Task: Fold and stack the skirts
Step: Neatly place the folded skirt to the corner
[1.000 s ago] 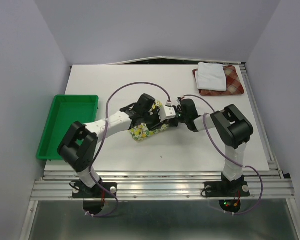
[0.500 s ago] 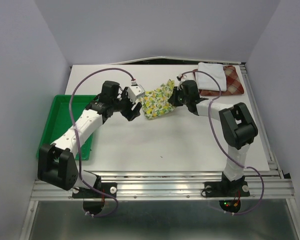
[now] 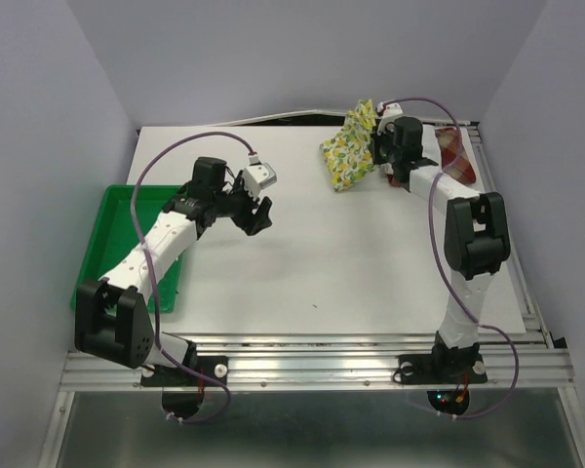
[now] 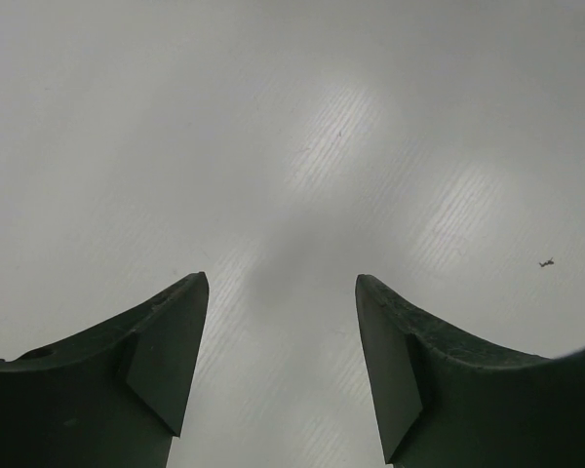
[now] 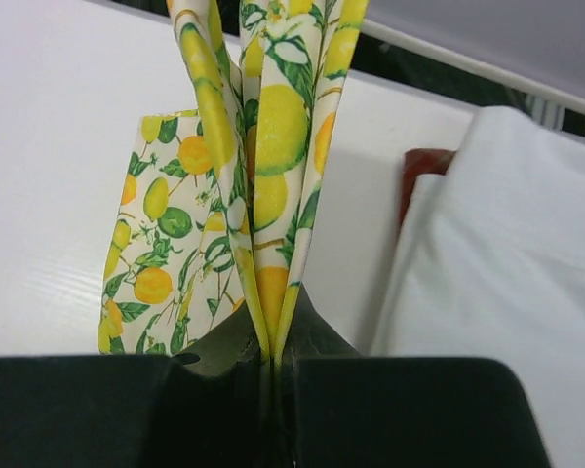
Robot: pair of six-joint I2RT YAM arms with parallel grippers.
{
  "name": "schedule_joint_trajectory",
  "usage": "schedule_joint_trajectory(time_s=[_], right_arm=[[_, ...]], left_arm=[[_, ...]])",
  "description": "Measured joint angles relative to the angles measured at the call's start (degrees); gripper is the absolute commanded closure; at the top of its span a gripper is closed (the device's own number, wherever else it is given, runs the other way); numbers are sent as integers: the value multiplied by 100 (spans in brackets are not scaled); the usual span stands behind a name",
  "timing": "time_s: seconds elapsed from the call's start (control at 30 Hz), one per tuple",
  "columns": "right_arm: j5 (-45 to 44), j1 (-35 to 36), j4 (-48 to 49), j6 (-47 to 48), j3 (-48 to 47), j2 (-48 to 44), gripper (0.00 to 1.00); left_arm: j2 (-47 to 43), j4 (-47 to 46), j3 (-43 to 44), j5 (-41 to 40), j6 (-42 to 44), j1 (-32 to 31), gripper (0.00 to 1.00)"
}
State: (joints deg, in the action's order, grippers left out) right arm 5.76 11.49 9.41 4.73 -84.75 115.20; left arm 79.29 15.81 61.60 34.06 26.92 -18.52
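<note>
Right wrist view gives the best look: the fruit-print skirt point(image 5: 263, 136), folded into several layers, is pinched at one edge by the right gripper point(image 5: 273, 356), whose jaws are pressed together on the cloth. The rest of it hangs loose near the far edge of the table point(image 3: 351, 273), just beside the white skirt point(image 5: 497, 253), which lies on the plaid skirt point(image 5: 424, 166).

I judge that the risk is in the placing. Only a thin edge is held, so the layers may fall open when they are released, or the bundle may land crooked and slide off the pile. The hanging part could also drag the white skirt out of place.

The left gripper point(image 4: 278, 312) is spread and holds nothing, over bare table near the green tray point(image 3: 97, 283), well apart from the pile, so it cannot steady anything.
</note>
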Motion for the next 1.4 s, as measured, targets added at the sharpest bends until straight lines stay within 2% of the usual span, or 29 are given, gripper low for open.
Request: schedule_joint_trajectory(time_s=[0.37, 0.77, 1.1, 1.4], right_arm=[[46, -549, -33, 614, -581, 391, 99], [269, -927, -378, 654, -1307, 444, 99], [625, -1696, -852, -402, -1631, 538, 99], [1174, -2422, -1403, -1491, -2081, 1781, 99]], left_arm=[[4, -15, -155, 92, -31, 0, 29], [7, -42, -286, 146, -192, 0, 29], [90, -57, -286, 144, -219, 0, 29], [258, -17, -286, 136, -227, 0, 29]])
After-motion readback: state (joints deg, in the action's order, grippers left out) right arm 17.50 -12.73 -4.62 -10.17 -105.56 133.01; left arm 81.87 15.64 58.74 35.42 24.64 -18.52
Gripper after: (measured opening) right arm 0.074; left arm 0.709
